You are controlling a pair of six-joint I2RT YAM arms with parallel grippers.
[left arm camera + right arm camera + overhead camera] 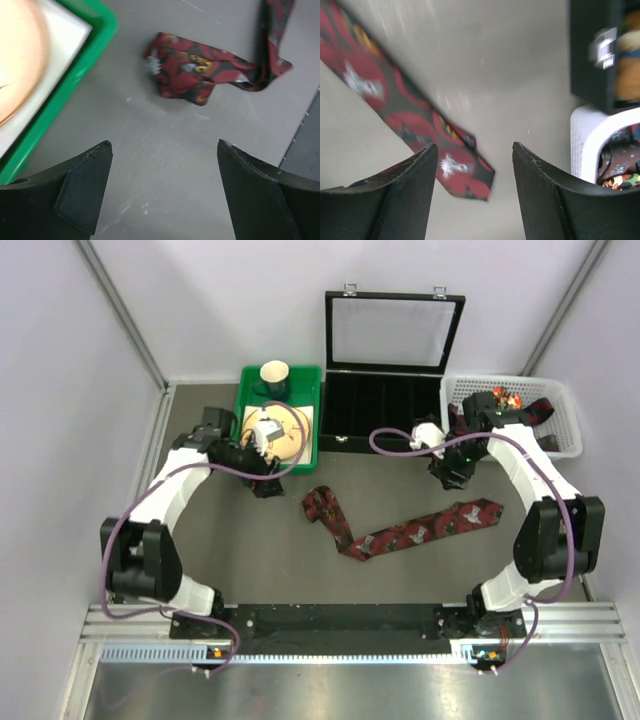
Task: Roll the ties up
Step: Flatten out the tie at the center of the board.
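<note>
Dark maroon patterned fabric tie (405,533) lying mostly flat on grey worktop (250,545), one end folded; both jaws standing apart, empty; rolling barely starting.

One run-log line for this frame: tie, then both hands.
tie: unrolled, flat on table, one end folded | left hand: open, empty, beside green tray | right hand: open, empty, above tie end

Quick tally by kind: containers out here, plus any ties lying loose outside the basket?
Green tray: 1
Black case, lid up: 1
White basket: 1
Cup: 1
Loose tie on the table: 1
Total: 5
The piled ties in the basket are too tangled to count.
</note>
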